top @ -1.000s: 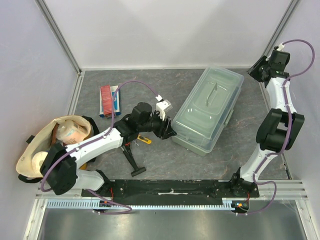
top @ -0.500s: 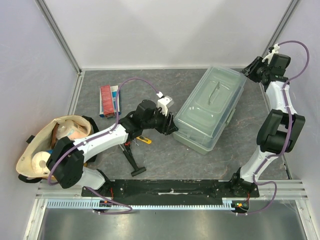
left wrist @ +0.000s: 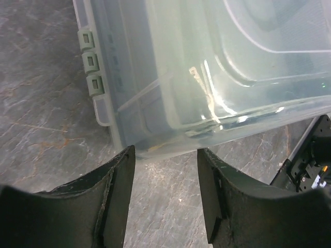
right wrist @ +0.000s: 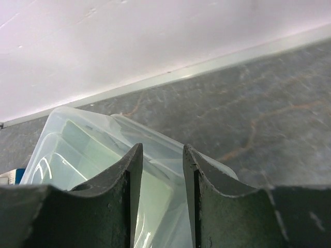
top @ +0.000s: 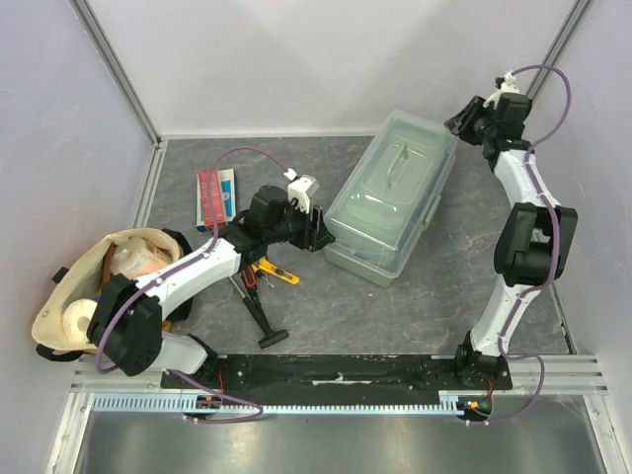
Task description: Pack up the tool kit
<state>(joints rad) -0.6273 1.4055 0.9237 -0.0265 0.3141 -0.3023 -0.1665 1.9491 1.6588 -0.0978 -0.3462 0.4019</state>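
Note:
The pale-green translucent toolbox (top: 390, 207), lid shut, lies slanted on the table. My left gripper (top: 318, 235) is open and empty at its near-left end; in the left wrist view (left wrist: 165, 155) the box's edge (left wrist: 170, 103) lies just beyond the fingertips (left wrist: 118, 186). My right gripper (top: 456, 123) is open at the box's far-right corner; in the right wrist view (right wrist: 161, 151) that corner (right wrist: 88, 150) shows between and behind the fingers (right wrist: 199, 175). A black hammer (top: 257, 311) and a yellow knife (top: 280, 275) lie under my left arm.
A tan cloth bag (top: 94, 286) with a paper roll sits at the left wall. A flat red-and-blue packet (top: 215, 196) lies behind my left arm. The cell's walls enclose the table on the left, back and right.
The toolbox has slid left and back. My right gripper moved left along the back to its far corner. My left gripper drew back left with the box's near end.

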